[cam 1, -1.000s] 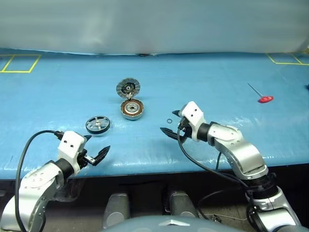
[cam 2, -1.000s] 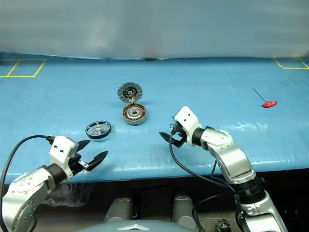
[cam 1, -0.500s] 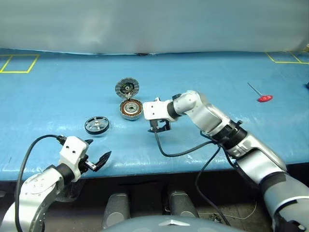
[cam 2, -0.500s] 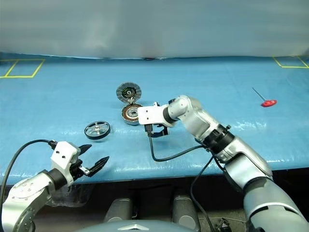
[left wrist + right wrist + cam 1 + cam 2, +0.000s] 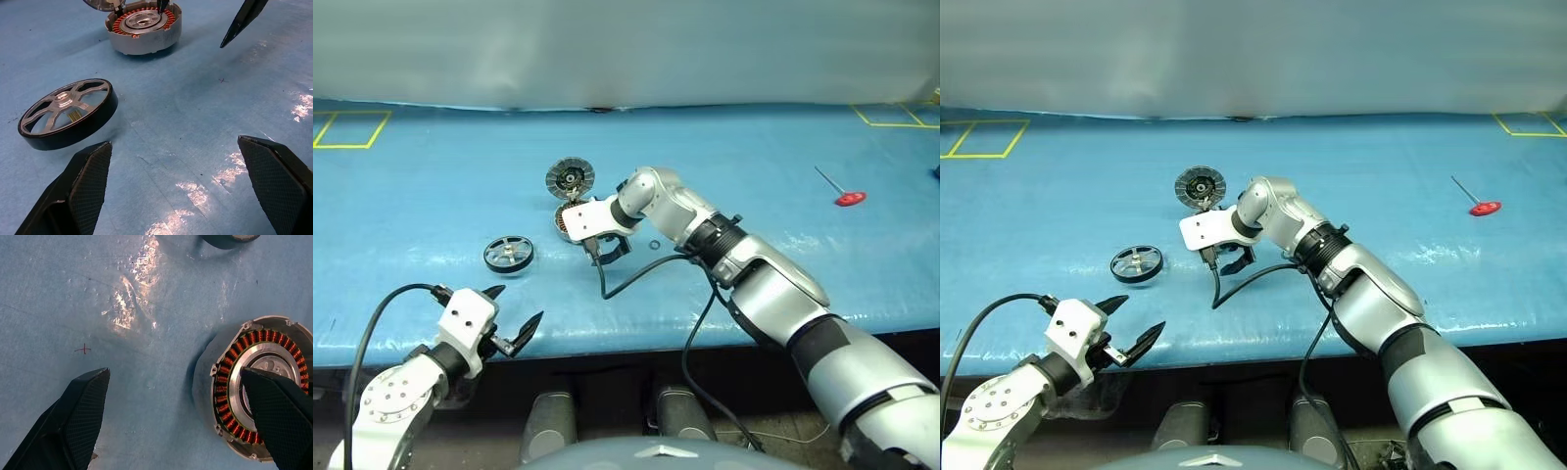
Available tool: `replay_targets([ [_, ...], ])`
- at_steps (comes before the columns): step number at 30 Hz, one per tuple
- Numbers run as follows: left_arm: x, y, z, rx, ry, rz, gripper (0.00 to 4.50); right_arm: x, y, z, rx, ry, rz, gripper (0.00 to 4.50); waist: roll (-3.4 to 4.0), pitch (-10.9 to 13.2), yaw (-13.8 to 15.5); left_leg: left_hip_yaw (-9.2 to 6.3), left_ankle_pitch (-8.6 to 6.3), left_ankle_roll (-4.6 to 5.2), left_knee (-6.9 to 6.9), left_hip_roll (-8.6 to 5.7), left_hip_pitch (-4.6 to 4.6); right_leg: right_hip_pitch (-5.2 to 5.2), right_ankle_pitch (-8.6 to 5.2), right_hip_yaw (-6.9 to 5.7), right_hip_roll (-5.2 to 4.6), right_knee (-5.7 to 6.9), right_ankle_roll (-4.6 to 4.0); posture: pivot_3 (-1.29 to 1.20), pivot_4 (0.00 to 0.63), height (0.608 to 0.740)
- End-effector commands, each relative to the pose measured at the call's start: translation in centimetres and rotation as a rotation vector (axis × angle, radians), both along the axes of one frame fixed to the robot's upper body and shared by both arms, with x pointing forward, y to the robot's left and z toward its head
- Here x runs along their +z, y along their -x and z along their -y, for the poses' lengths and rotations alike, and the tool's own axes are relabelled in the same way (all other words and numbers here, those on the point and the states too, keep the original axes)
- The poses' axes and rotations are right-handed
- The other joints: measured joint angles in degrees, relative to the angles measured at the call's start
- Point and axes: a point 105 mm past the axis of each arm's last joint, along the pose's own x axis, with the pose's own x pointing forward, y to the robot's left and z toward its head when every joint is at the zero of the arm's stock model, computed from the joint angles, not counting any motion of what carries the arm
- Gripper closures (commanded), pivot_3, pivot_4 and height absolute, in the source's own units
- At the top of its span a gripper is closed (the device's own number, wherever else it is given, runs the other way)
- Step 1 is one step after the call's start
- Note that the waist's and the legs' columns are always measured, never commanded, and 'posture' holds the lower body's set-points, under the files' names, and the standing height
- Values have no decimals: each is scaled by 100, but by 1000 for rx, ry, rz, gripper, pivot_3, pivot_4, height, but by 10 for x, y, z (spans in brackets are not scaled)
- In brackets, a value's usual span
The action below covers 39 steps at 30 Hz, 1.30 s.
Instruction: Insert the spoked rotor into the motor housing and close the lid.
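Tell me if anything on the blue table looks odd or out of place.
The spoked rotor lies tilted, one edge raised off the table. A small loose ring sits by the right arm, and a red-handled tool lies far right.

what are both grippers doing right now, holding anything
Left gripper: open, holding nothing, near the table's front edge.
Right gripper: open, holding nothing, over the motor housing.

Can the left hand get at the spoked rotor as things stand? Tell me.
Probably yes. The spoked rotor lies tilted on the blue table, ahead of the open left hand, with bare table between them; the right hand is over by the motor housing.
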Motion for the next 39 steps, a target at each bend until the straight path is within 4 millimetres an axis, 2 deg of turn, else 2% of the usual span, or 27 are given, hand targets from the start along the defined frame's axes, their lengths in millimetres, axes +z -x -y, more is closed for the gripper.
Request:
replay_targets([
  [1,10,1,9,-23,8,56,26,18,-12,-9,-1,-29,82,0,0,0,-10,0,0,0,0,1,1,0,0,0,0,0,0,0,150,740],
  [9,5,6,12,-17,20,47,26,22,-22,-13,-25,-27,121,0,2,2,-15,0,-1,-1,-6,1,-1,-3,-2,-1,-1,-1,-3,0,150,740],
  [26,0,7,19,-21,44,43,26,7,-27,-19,-81,-42,151,0,5,4,-56,1,-1,-1,-8,3,0,-4,-3,-1,0,2,-5,0,150,740],
  [39,-1,7,20,-13,54,46,26,-15,-24,-8,-112,11,97,0,5,4,-56,1,-1,-1,-8,3,0,-4,-3,-1,0,4,-5,0,150,740],
])
